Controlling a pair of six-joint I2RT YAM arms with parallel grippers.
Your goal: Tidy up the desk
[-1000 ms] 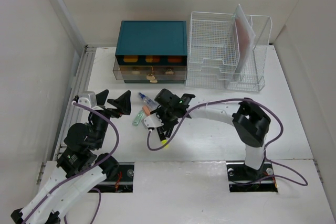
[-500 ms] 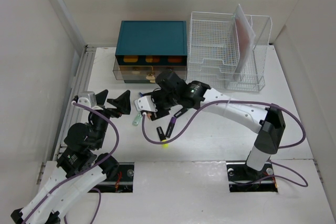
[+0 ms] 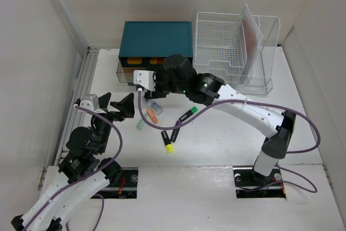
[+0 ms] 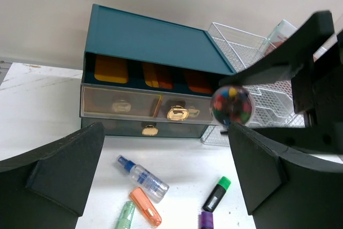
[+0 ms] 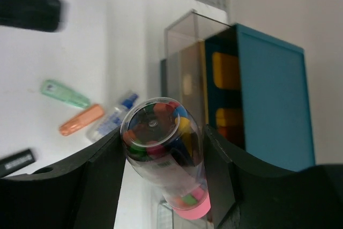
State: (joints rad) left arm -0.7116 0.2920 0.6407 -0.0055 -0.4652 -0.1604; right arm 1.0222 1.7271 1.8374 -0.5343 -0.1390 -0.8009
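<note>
One tube (image 5: 158, 132) clamped in right gripper (image 5: 165, 156) above the desk (image 3: 216, 144); left gripper (image 4: 166, 154) gapes

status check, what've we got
Left gripper open, empty. Right gripper shut on jar, in front of drawer box. Desk cluttered: markers, spray bottle loose.

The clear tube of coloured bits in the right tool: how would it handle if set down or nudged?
The tube looks round and smooth-walled, so lying down it would probably roll, and it may slip in the right tool. It seems stiff plastic, likely light. Loose coloured pieces inside could shift its weight.
</note>
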